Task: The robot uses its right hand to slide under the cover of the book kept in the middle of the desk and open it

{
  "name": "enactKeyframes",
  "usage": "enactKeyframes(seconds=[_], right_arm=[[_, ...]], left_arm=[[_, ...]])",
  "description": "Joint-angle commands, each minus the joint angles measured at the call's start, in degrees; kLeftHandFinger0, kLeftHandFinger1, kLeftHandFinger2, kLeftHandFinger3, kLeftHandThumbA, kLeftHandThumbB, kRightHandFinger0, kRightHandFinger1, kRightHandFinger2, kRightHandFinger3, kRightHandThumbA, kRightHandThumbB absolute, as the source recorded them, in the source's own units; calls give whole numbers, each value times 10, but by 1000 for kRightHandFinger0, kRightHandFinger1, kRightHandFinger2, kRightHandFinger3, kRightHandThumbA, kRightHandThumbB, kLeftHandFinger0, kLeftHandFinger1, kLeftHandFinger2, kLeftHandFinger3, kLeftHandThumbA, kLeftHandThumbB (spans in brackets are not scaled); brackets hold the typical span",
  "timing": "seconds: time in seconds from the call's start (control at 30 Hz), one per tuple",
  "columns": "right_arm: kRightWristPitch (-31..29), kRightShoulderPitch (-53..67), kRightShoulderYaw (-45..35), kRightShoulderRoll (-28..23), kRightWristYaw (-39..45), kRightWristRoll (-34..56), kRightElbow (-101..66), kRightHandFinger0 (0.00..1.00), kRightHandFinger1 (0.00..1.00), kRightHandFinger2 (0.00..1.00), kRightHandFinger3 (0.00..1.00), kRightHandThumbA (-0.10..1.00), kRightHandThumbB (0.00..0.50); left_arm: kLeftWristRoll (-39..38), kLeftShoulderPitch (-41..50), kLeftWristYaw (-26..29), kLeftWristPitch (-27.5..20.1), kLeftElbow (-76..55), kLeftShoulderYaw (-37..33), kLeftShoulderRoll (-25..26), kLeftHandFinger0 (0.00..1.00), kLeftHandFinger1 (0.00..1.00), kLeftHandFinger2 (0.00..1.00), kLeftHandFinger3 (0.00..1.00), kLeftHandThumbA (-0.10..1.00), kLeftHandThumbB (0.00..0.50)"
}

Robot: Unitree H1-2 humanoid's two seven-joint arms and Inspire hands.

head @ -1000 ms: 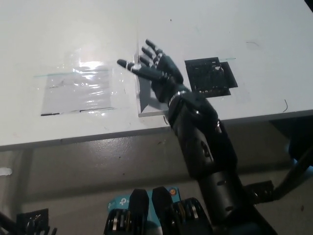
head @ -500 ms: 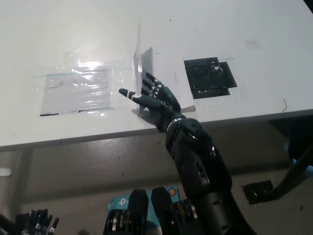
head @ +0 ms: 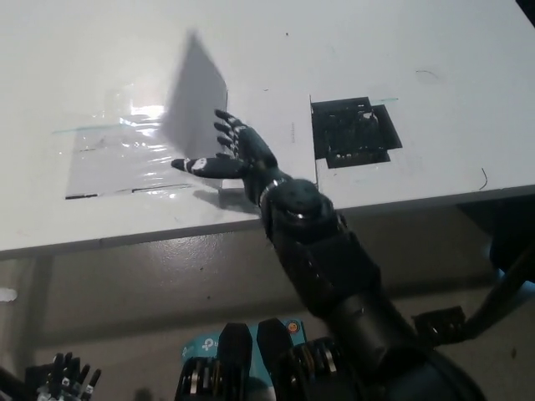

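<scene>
Right hand lifting the book cover at the middle of the white surface.

The black hand is reaching under the raised, blurred cover with fingers spread apart, gripping nothing; the book is lying near the front edge, beside a black square patch. Something dark, perhaps the left hand, is showing at lower left, its state unreadable.

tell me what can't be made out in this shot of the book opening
- Cover: head view, motion-blurred; its angle is unclear.
- Inner pages: head view, hidden by the right hand and glare.
- Left hand: head view, cut by the bottom edge; state unreadable.
- Black square on the desk: too small to identify.
</scene>
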Motion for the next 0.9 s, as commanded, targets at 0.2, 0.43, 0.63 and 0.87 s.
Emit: enactKeyframes(seconds=[0.2, 0.43, 0.63, 0.87], right_arm=[[-54, -139, 249, -63, 102, -215, 23, 761, 888, 959, 1000, 1000, 390], [-59, -135, 385, -106, 132, -299, -18, 256, 369, 538, 1000, 1000, 373], [-52, -109, 410, -126, 139, -308, -30, 256, 357, 531, 1000, 1000, 397], [-86, -74, 401, -122, 142, -325, -5, 307, 421, 609, 1000, 1000, 380]], left_arm=[[15, -21, 3, 10, 1, -9, 20, 659, 757, 716, 740, 976, 260], [18, -35, 4, 16, -7, -11, 27, 673, 775, 767, 758, 970, 218], [27, -41, 1, 22, -16, -21, 29, 693, 766, 763, 794, 988, 199], [28, -35, 18, 29, -36, -24, 24, 704, 790, 776, 812, 958, 181]])
